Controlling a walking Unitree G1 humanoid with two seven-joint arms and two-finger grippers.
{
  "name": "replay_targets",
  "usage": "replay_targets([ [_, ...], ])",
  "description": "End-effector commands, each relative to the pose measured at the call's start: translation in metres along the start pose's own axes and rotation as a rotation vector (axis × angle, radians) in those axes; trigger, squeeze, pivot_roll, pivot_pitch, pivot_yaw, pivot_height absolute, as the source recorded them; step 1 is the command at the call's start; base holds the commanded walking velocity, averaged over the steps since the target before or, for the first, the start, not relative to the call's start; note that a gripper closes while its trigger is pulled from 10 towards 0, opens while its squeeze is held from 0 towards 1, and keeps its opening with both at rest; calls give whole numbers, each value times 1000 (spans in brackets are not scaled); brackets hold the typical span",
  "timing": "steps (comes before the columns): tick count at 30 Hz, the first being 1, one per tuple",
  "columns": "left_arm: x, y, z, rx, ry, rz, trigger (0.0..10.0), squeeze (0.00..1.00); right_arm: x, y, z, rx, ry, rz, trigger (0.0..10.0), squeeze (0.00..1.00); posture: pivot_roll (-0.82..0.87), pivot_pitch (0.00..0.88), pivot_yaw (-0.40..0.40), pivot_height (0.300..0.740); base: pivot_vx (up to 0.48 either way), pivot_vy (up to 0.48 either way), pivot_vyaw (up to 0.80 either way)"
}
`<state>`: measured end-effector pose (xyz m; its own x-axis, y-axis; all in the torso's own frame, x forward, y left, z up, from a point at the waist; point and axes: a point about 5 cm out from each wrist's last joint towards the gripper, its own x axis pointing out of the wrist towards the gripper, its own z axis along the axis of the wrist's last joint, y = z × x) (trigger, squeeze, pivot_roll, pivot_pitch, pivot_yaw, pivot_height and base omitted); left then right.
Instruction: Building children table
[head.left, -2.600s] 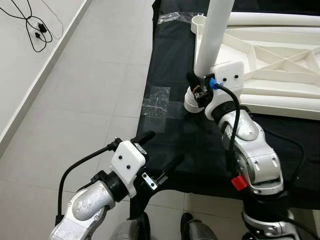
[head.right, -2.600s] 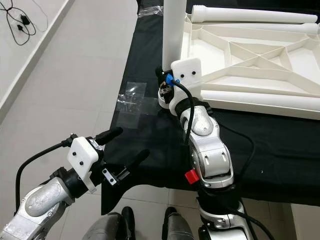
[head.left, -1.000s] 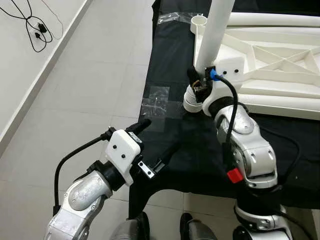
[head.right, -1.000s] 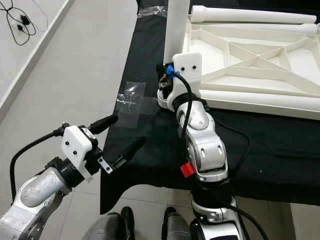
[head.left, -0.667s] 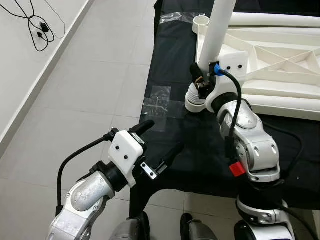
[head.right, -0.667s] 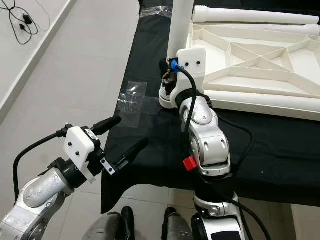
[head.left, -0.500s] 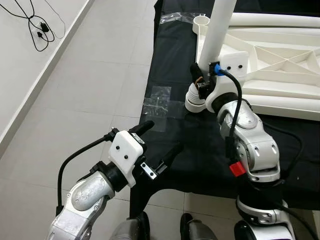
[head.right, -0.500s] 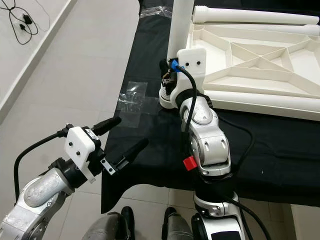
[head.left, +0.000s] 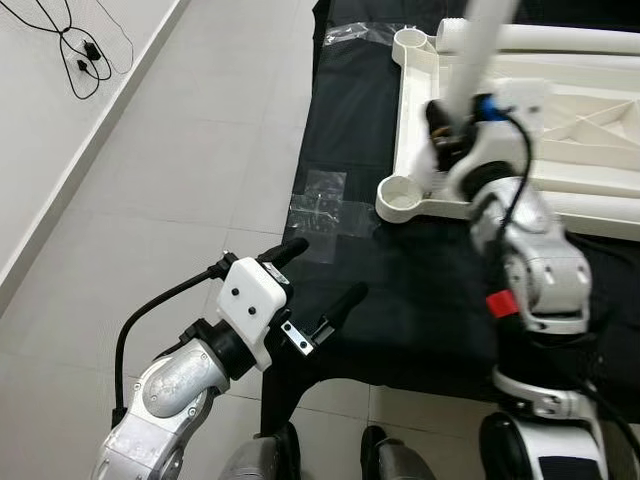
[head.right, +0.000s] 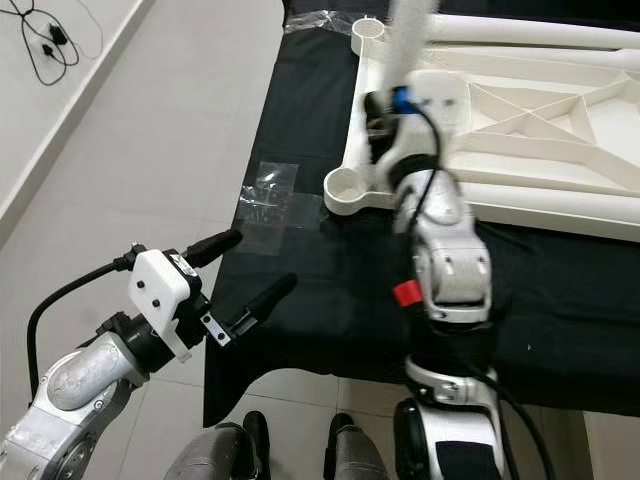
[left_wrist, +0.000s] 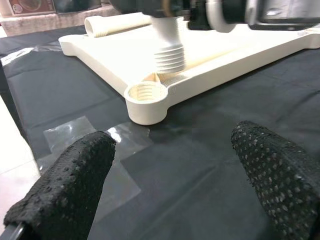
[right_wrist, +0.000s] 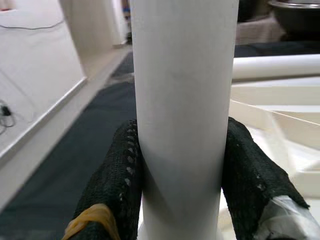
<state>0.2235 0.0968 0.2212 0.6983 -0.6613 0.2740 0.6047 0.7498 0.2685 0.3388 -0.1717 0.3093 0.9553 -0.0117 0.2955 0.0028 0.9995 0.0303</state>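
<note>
A white children's tabletop (head.left: 580, 120) lies upside down on a black cloth, ribs facing up. Its near-left corner socket (head.left: 403, 193) stands empty, and its inner thread shows in the left wrist view (left_wrist: 145, 95). My right gripper (head.left: 445, 125) is shut on a white table leg (right_wrist: 182, 100), held upright just above the tabletop, right of that socket. The leg's threaded end (left_wrist: 169, 52) hangs clear of the socket. My left gripper (head.left: 325, 270) is open and holds nothing, low at the cloth's near-left edge.
Two more white legs lie flat: one (head.left: 560, 38) along the far edge, one (head.right: 540, 190) on the tabletop's near side. Clear tape is stuck to the cloth left of the socket. Tiled floor with a black cable (head.left: 80, 50) is to the left.
The leg stood in the near-left corner socket before. My right gripper has now lifted it out and carried it right, over the tabletop. The left arm has barely moved.
</note>
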Motion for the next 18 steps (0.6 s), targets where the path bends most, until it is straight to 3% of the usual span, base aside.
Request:
replay_targets([
  [1,-1,0,-3,-23,15,-1,10000,0,0,0,0,7,-16,5,10000,0,69,322,26,740,0,0,0],
  [12,4,19,9,-63,-26,49,10000,0,5,-1,3,32,-65,78,10000,0,74,314,30,740,0,0,0],
  [13,7,31,15,-93,-46,89,10000,0,5,1,5,46,-96,144,10000,0,69,311,30,740,0,0,0],
  [14,7,31,15,-93,-46,89,10000,0,5,1,5,46,-96,144,10000,0,69,311,30,740,0,0,0],
  [16,20,74,51,-170,-172,146,10000,0,3,-2,4,97,-118,340,10000,0,69,295,22,740,0,0,0],
  [17,20,74,51,-170,-172,146,10000,0,3,-2,4,97,-118,340,10000,0,69,295,22,740,0,0,0],
  [18,25,89,74,-188,-244,116,10000,0,2,-4,6,101,-134,409,10000,0,70,290,21,740,0,0,0],
])
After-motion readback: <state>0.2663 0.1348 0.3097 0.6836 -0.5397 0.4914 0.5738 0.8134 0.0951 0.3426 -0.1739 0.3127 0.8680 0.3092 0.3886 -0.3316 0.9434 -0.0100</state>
